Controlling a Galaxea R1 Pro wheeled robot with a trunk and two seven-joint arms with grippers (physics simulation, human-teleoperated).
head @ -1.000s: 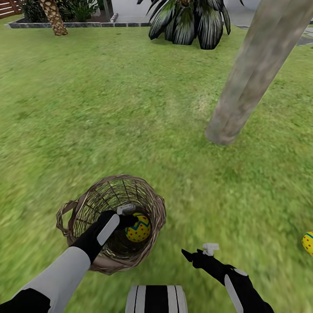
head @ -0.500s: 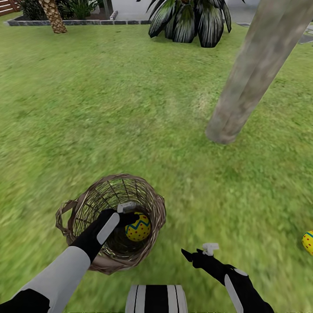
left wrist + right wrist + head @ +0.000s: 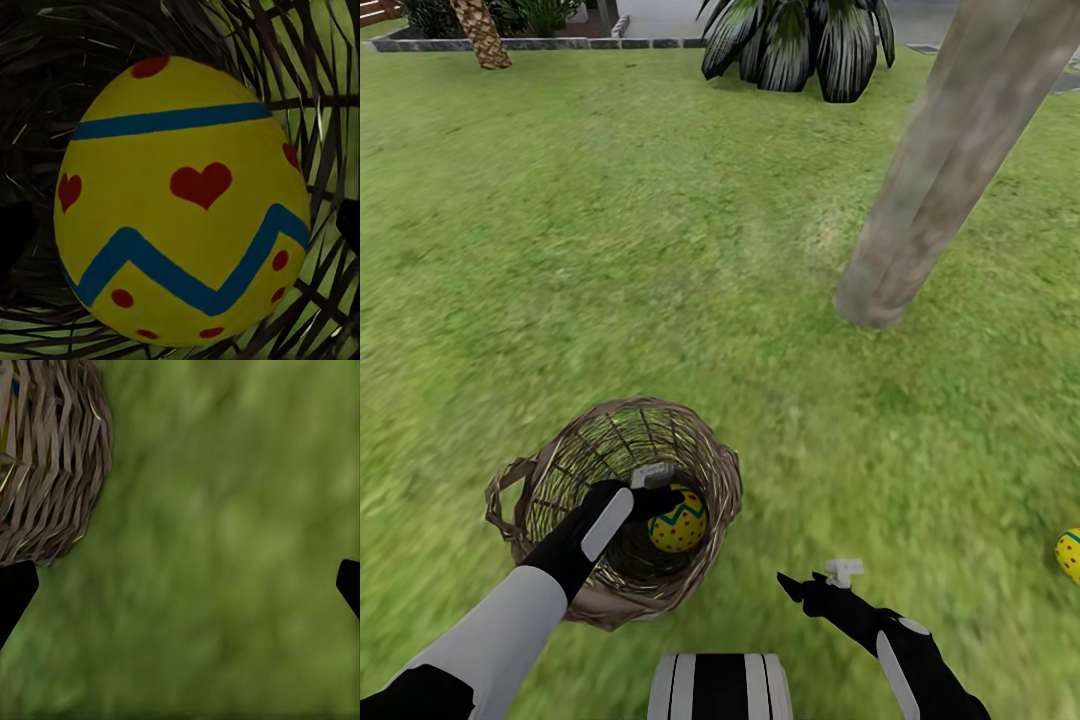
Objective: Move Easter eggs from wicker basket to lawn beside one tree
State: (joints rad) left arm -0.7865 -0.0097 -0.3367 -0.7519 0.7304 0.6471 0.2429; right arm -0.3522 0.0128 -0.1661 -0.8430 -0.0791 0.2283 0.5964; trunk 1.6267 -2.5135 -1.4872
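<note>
The wicker basket (image 3: 535, 500) stands upright on the lawn (image 3: 610, 250) close in front of me. One Easter egg (image 3: 678, 521), yellow with red marks and a blue zigzag, lies inside it. My left gripper (image 3: 658, 497) reaches into the basket and is open, its dark fingertips (image 3: 13, 238) on either side of that egg (image 3: 180, 202). Another egg (image 3: 1069, 555) lies on the grass at the far right edge. My right gripper (image 3: 810, 579) hangs open over the grass to the right of the basket (image 3: 45, 465). The tree (image 3: 950, 170) rises from the lawn ahead to the right.
A low dark broad-leaved plant (image 3: 800, 45) grows at the far side of the lawn. A palm-like trunk (image 3: 482, 35) stands by a stone border (image 3: 540, 44) at the far left. Open grass lies between the basket and the tree's base (image 3: 868, 300).
The whole picture has shifted up a little, so the camera moved. Both arms, the basket and the eggs keep their places.
</note>
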